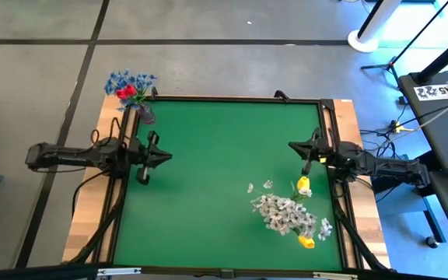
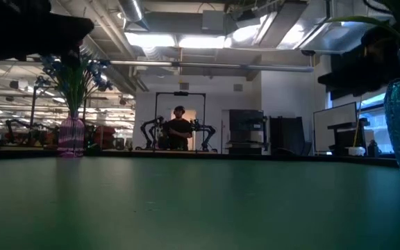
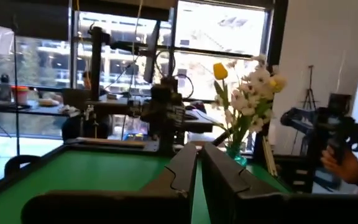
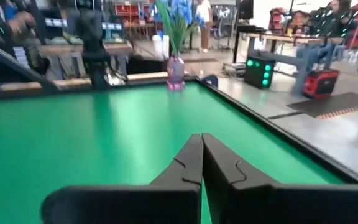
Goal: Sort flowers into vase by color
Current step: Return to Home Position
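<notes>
A purple vase (image 1: 144, 113) stands at the table's far left corner, holding blue sprigs (image 1: 131, 80) and a red tulip (image 1: 126, 92); it also shows in the right wrist view (image 4: 175, 66). Near the right edge, white sprays (image 1: 285, 215) and yellow tulips (image 1: 304, 187) stand in a teal vase (image 3: 235, 153). My left gripper (image 1: 164, 158) hovers at the left edge, shut and holding nothing, pointing across the table. At the right edge my right gripper (image 1: 293, 146) is shut too, with nothing in it, pointing toward the left arm.
The green mat (image 1: 216, 179) lies bare between the two grippers. A raised dark frame (image 1: 224, 99) runs round the table. Cables (image 1: 107, 225) trail along the left side. Far off in the room behind stands a person (image 2: 179, 130).
</notes>
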You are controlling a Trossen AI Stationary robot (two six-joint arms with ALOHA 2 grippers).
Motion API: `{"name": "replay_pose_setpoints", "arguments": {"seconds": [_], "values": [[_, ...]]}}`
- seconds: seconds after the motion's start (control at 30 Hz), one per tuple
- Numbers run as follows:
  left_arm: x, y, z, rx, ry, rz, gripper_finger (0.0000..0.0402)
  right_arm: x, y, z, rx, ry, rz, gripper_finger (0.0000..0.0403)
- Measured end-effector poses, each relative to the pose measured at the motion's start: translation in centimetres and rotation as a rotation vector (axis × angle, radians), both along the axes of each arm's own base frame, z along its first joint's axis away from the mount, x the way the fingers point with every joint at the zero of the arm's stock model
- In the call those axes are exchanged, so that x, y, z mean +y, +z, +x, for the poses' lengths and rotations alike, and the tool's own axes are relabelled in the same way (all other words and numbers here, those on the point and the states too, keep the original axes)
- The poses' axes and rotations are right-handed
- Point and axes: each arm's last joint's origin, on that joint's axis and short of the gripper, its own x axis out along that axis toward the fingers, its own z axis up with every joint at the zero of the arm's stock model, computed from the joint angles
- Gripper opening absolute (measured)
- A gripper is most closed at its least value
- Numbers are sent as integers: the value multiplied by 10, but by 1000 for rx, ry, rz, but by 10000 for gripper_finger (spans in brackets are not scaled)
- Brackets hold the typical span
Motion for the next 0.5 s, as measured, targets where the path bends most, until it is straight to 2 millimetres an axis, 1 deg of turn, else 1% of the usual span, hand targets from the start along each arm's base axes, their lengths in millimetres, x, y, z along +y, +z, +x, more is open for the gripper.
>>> {"name": "replay_pose_setpoints", "arguments": {"seconds": [0.03, 0.13, 0.27, 0.43, 0.5], "values": [[0, 0, -2, 3, -6, 3, 22, 0, -4, 1, 4, 0, 20, 3], [-2, -2, -9, 7, -56, 38, 22, 0, -7, 2, -34, 6, 65, 3], [-4, -2, -16, -6, -69, 54, 22, 2, -8, 2, -26, 75, 54, 3], [-5, -6, -15, 32, -70, 13, 22, 2, -10, 4, -20, 83, 69, 3], [-5, -10, -14, 81, -76, 6, 22, 2, -11, 4, -17, 82, 68, 3]]}}
